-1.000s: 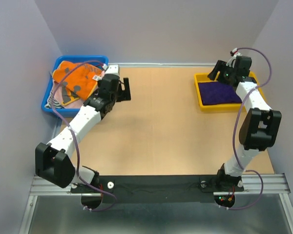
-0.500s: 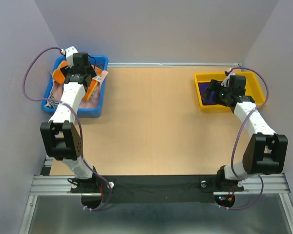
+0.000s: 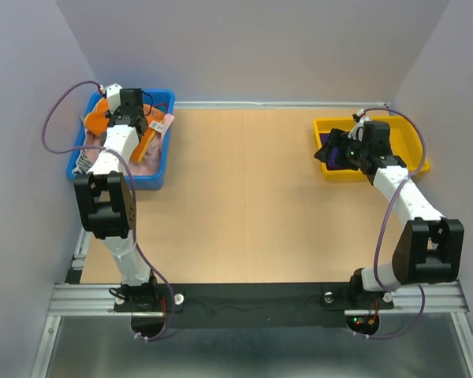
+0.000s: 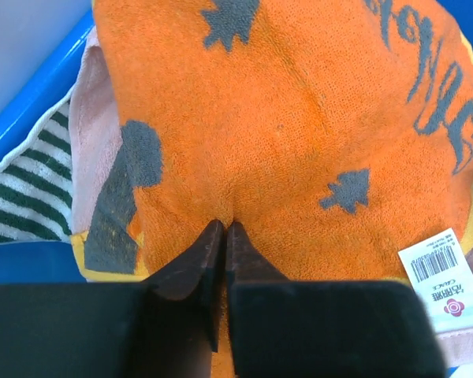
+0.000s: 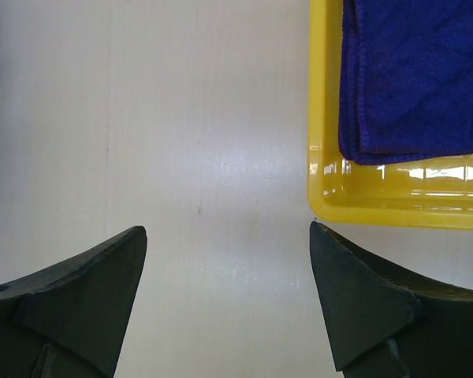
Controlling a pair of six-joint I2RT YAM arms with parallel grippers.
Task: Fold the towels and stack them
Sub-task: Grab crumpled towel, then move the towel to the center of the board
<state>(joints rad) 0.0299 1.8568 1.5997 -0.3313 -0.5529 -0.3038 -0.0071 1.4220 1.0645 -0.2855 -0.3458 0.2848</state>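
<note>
Orange towel: in the blue bin, at the 10 o'clock corner of the table.

Table: tan, flat, closed in by pale lavender walls on three sides. The yellow bin sits at the 2 o'clock corner.

Left arm: stretched toward 11 o'clock along the table edge, wrist over the blue bin. The left gripper points down into the bin, with its fingers clenched together on a small pucker of the orange towel.

Right arm: elbow bent at 4 o'clock, forearm reaching toward 11 o'clock. The right gripper hovers just beside the yellow bin's rim, fingers spread wide with nothing between them.

Orange towel: uppermost in its bin, terry pile, grey tree shapes and grey lettering, yellow trim.

Pink towel: underneath, its edge showing at 9 o'clock.

Purple towel: folded, lying flat in the yellow bin.

Striped cloth: green and white, at 8 o'clock.

Tag: white with a barcode, at 4 o'clock.
</note>
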